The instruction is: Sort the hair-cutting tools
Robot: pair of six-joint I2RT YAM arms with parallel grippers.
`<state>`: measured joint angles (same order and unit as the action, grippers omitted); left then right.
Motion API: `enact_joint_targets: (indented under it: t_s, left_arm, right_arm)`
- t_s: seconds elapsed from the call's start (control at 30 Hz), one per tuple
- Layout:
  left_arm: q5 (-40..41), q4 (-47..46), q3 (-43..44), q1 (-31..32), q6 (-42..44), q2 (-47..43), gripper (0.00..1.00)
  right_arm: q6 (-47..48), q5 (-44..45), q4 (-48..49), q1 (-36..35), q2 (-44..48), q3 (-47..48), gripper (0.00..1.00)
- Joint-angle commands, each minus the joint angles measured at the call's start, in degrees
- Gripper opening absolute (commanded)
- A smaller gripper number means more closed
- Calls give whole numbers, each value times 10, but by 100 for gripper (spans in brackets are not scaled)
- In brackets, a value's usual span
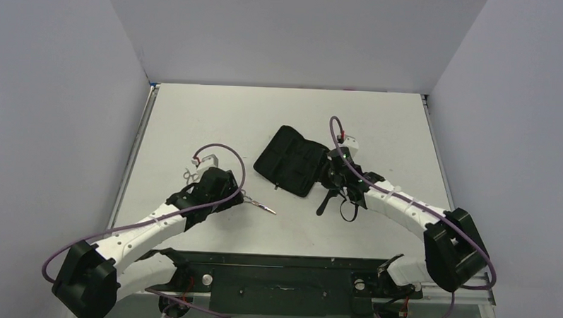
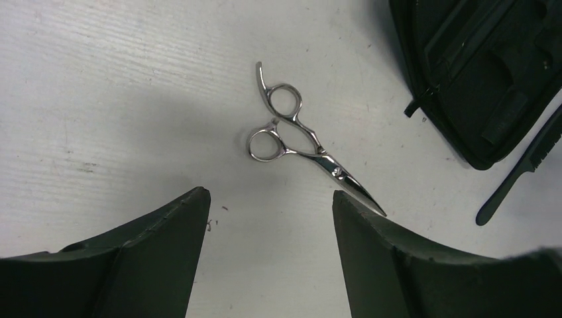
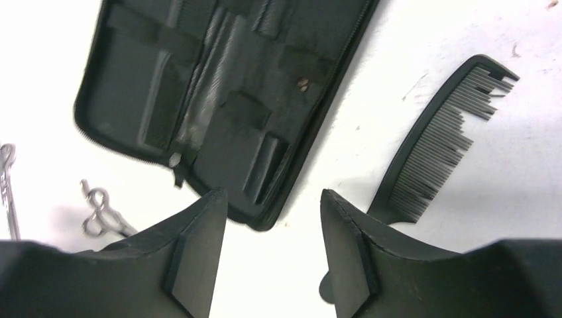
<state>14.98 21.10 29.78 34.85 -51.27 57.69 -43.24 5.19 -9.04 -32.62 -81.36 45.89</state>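
The silver scissors (image 2: 291, 136) lie flat on the white table, rings away from me, blade tip near my right fingertip. My left gripper (image 2: 268, 195) is open and empty just short of them. From above, silver rings (image 1: 188, 175) show left of the left gripper (image 1: 218, 185) and a blade tip (image 1: 266, 208) to its right; I cannot tell if they are one pair. The black comb (image 3: 437, 152) lies right of my open, empty right gripper (image 3: 273, 193), its handle running under the right finger. It also shows in the left wrist view (image 2: 523, 165).
The flat black zip case (image 1: 291, 159) lies open mid-table, its near corner just ahead of the right gripper (image 1: 335, 171); it also shows in both wrist views (image 3: 219, 93) (image 2: 477, 73). Grey walls enclose the table on three sides.
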Motion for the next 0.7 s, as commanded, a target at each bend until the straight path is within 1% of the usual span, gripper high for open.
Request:
enact_joint_targets:
  t_s: [0.0,0.03,0.07,0.1,0.2,0.23,0.37,0.47,0.53,0.67]
  left_arm:
    - [30,-28,53,-5,4,43,65]
    - [31,-43,55,-9,3,59,64]
    - [33,-51,59,-11,2,67,63]
    - [38,-72,61,-12,4,83,63]
    - [54,-102,72,-14,13,111,60]
    - [62,-110,76,-15,16,127,58]
    - [91,-113,105,-19,28,178,49]
    - [97,-110,112,-29,30,208,48]
    - [98,-107,114,-33,29,228,48]
    - [97,-124,106,-34,28,253,48]
  right_arm:
    - [15,-1,23,-33,63,-41,46]
    - [17,-2,31,-47,79,-59,41]
    - [21,2,44,-54,93,-69,38]
    - [22,6,51,-70,99,-87,32]
    - [21,18,80,-97,126,-131,23]
    - [20,20,83,-110,130,-137,20]
    - [18,29,117,-152,137,-161,11]
    - [25,32,130,-186,119,-157,6]
    - [28,32,136,-202,101,-151,0]
    - [26,32,151,-224,64,-138,0]
